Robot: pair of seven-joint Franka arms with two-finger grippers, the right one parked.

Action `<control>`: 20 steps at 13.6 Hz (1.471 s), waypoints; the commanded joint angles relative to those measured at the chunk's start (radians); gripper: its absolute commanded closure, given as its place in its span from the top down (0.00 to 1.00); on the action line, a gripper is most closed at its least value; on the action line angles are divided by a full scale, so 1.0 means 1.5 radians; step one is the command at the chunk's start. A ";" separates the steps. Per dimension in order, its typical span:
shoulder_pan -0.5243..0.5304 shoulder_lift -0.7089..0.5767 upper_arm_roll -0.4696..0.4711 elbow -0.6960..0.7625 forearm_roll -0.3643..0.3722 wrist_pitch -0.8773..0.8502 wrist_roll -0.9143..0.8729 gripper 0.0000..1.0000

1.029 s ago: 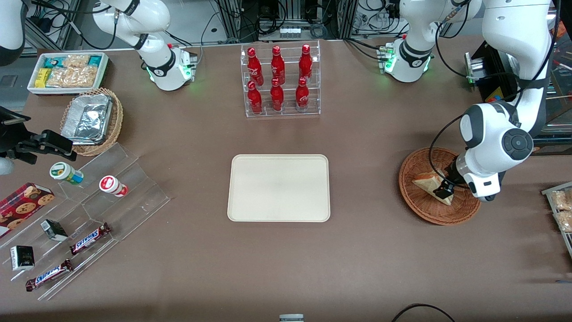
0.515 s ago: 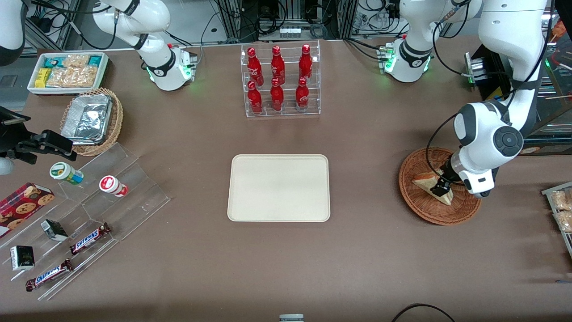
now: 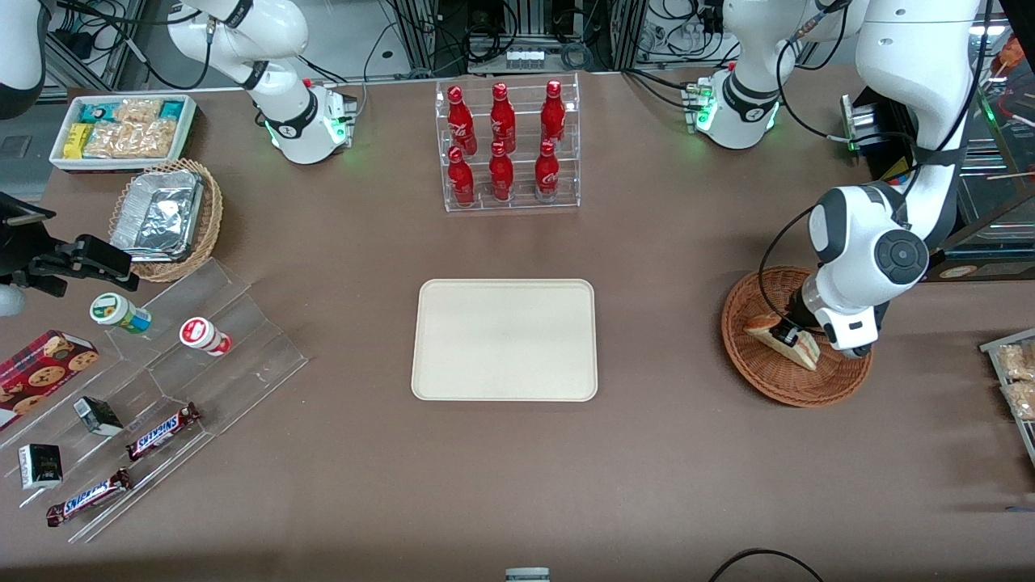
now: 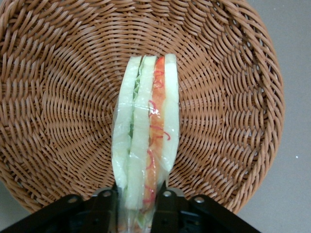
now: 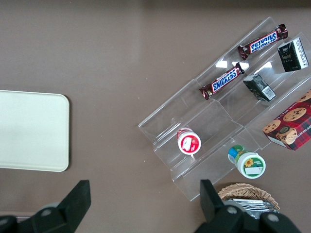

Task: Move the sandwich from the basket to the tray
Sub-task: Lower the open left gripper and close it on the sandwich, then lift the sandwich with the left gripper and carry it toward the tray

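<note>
Toward the parked arm's end of the table from the tray (image 3: 504, 339): a white bin (image 3: 123, 129) of snack packets, a tan basket (image 3: 170, 220) with foil containers nearer the camera than the bin, then a clear stepped stand (image 3: 174, 380) with two small cups (image 3: 120, 313), two Snickers bars (image 3: 162, 431) and small dark boxes, and a cookie box (image 3: 44, 373) at its edge. Farther from the camera than the tray: a clear rack (image 3: 508, 145) of six red bottles (image 3: 501, 133). Tray flat at mid-table, nothing on it. Toward the working arm's end from the tray: the basket (image 3: 776, 380), well apart from the tray, reddish-brown and round. Inside the basket: the sandwich (image 3: 780, 338), standing on edge, wrapped in clear film, pale bread with green and orange-red layers along the cut edge. Low over the basket: the gripper (image 4: 137, 200), one black finger (image 4: 104, 204) against each bread face, clamped on one end of the sandwich. Sandwich seemingly touching the wicker floor, though not certain.
</note>
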 commanded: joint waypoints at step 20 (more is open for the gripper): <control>-0.215 -0.044 -0.009 0.339 0.015 -0.422 0.046 0.14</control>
